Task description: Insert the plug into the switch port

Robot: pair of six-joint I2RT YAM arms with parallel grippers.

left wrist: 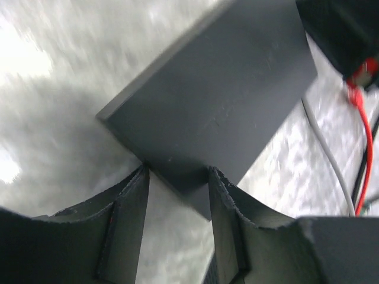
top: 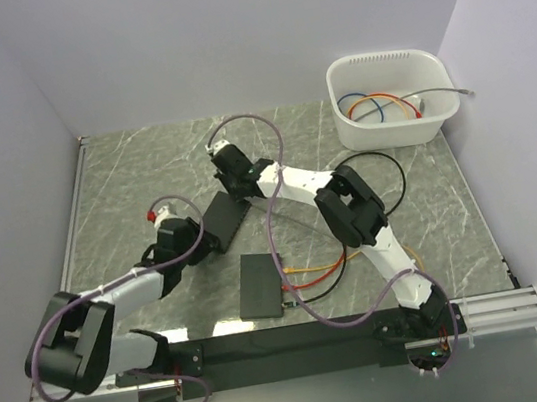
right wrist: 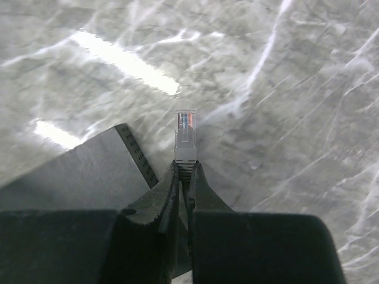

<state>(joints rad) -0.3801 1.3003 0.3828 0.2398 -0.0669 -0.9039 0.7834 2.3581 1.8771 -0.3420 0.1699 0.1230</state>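
The switch (top: 223, 218) is a flat dark box left of the table's middle. My left gripper (top: 197, 244) is opening around the switch's near corner. In the left wrist view the fingers (left wrist: 133, 201) sit on either side of the switch's (left wrist: 219, 100) corner edge. My right gripper (top: 236, 188) hangs just over the far end of the switch. It is shut on the boot of a clear network plug (right wrist: 185, 135), which sticks out past the right gripper's tips (right wrist: 185, 167) above bare table. The switch's vented side (right wrist: 137, 155) lies just left of the plug. No port is visible.
A second black box (top: 261, 285) lies near the front with orange and red cables (top: 315, 273) plugged in. The black shape by the red plug in the left wrist view (left wrist: 340, 29) is my right gripper. A white bin (top: 392, 96) of cables stands at the back right.
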